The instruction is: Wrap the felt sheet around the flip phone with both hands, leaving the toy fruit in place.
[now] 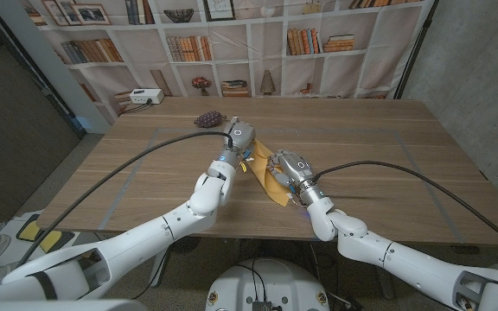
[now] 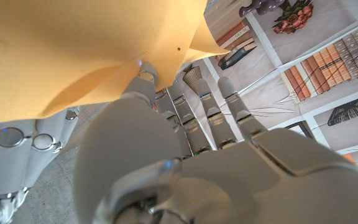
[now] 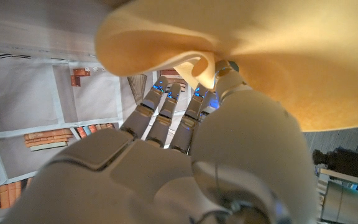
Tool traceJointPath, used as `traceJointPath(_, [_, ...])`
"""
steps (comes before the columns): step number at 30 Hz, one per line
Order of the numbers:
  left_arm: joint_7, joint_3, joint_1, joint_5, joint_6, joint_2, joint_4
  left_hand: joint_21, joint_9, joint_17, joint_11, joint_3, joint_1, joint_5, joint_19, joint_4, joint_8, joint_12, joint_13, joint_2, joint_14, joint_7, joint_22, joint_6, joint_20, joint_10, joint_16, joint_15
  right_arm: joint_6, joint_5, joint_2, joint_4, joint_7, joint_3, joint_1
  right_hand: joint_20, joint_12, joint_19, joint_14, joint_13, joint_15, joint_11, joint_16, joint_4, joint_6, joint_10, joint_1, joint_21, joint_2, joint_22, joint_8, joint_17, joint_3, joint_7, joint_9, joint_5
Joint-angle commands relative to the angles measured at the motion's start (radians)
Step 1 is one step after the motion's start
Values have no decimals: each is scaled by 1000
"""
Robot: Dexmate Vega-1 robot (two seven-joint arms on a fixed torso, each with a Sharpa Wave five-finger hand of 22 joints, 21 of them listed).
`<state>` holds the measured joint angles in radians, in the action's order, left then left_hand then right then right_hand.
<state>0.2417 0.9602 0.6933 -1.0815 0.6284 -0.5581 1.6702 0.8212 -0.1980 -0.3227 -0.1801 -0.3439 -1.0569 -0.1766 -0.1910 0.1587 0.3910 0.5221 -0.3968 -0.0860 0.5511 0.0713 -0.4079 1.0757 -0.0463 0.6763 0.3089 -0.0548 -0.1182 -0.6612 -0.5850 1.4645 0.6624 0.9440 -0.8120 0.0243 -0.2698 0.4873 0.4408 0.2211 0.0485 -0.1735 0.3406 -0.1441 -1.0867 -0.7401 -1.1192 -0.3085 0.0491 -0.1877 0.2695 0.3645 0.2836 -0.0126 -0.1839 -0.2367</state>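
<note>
Wrapping underway, not finished. Yellow felt sheet (image 1: pixel 269 175) lies mid-table, bunched between both hands. Left hand (image 1: pixel 234 152) pinches one edge of sheet, lifting it; right hand (image 1: pixel 289 166) pinches opposite edge, folding it inward. Flip phone presumably under felt, hidden from sight, cannot confirm. Toy fruit (image 1: pixel 208 119), dark grape cluster, sits untouched farther back, apart from sheet. Remaining: close folds fully over phone.
</note>
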Motion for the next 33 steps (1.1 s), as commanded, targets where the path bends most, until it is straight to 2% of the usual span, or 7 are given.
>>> traceJointPath(1, [5, 42, -28, 37, 9, 16, -49, 8, -12, -2, 3, 6, -5, 0, -3, -1, -5, 4, -3, 6, 12, 25, 0, 42, 2, 4, 5, -158, 45, 8, -9, -5, -25, -11, 9, -1, 3, 9, -4, 3, 172, -2, 5, 2, -119, 0, -6, -7, 4, -2, -4, 3, -7, -93, -5, -7])
traceJointPath(6, [2, 55, -33, 39, 15, 12, -43, 10, -11, -1, 2, 7, -6, 0, -2, 0, -6, 4, -4, 6, 12, 25, 1, 44, 3, 6, 5, -159, 46, 15, -15, 7, -44, -20, 7, -6, 5, 15, -3, 3, 172, 3, 6, 1, -119, -1, -10, -9, 4, -3, -8, 3, -12, -90, -6, -7])
traceJointPath(9, [3, 61, -34, 35, 23, 11, -40, 11, -10, -2, 1, 9, -6, 1, -1, -1, -8, 4, -4, 7, 12, 24, 2, 45, 3, 6, 5, -159, 54, 29, -19, 11, -57, -29, 6, -17, 19, 18, -2, 3, 161, 14, -9, 7, -91, 26, -2, -9, 9, -2, -25, -10, -12, -75, -8, -11])
traceJointPath(12, [1, 66, -35, 33, 31, 10, -35, 13, -10, -3, 1, 9, -9, 1, 0, 0, -9, 4, -4, 6, 12, 24, 3, 44, 2, 7, 7, -162, 84, 55, -27, 14, -66, -42, 4, -29, 34, 17, 1, 4, 146, 50, -31, 20, 8, 51, 23, -6, 28, -2, -65, -27, -8, -71, -12, -12])
traceJointPath(21, [-8, 78, -32, 23, 45, 5, -18, 17, -8, -3, 1, 12, -12, 1, 2, 0, -13, 4, -5, 6, 12, 25, 5, 45, 3, 8, 7, -161, 299, 245, -41, -28, -146, -108, 1, -93, 55, -47, -41, 19, 47, 186, -87, 96, 232, 147, 221, 30, 65, -2, -94, -29, -11, -2, -5, 36])
traceJointPath(27, [-15, 87, -33, 6, 54, 4, -12, 20, -7, -2, 0, 13, -13, 1, 4, 0, -14, 4, -6, 6, 12, 23, 7, 47, 3, 8, 6, -161, 383, 295, -41, -58, -175, -139, -3, -104, 54, -71, -59, 24, 24, 214, -97, 122, 252, 166, 288, 42, 70, -3, -89, -24, -19, 24, -5, 46])
traceJointPath(33, [-16, 90, -34, 0, 56, 10, -13, 23, -6, -2, -4, 14, -15, 1, 4, 0, -16, 3, -6, 6, 12, 25, 9, 51, 4, 8, 6, -161, 450, 345, -38, -83, -203, -174, -10, -119, 53, -105, -80, 30, 2, 242, -105, 175, 298, 191, 397, 57, 87, -5, -91, -13, -36, 43, -7, 49])
